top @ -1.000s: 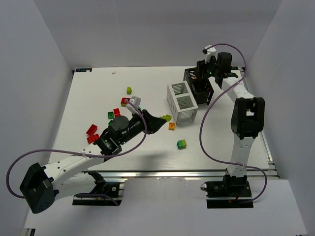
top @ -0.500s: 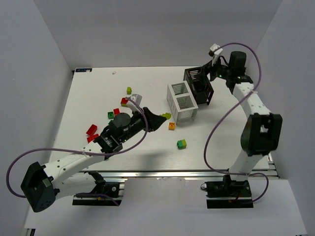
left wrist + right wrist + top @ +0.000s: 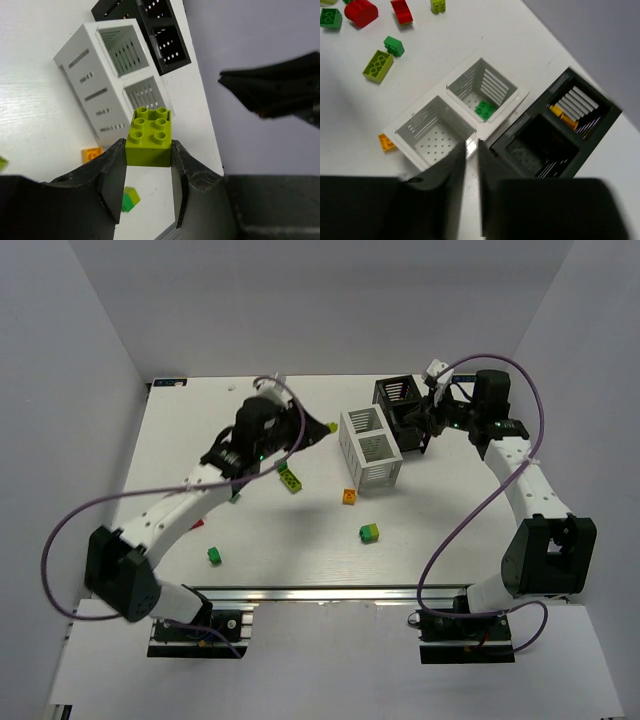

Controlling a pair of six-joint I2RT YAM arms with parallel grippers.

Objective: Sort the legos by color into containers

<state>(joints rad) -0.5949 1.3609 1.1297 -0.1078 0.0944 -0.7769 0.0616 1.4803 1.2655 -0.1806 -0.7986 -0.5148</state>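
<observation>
Now: left claw [image 3: 148, 152] clamps a lime brick [image 3: 150, 135], held off the tabletop [image 3: 300, 540] at 9 o'clock of the white bin [image 3: 372, 445]. Right claw [image 3: 471, 150] narrow, nothing in it, above white bin and black bin [image 3: 405, 412]. One green brick [image 3: 484, 109] lies inside the white bin.

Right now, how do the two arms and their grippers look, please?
The left arm and right arm are alike: white links between bulky black joints, with a purple cable looping loosely beside each. The left gripper and right gripper both have matte black fingers that narrow toward the tips.
</observation>
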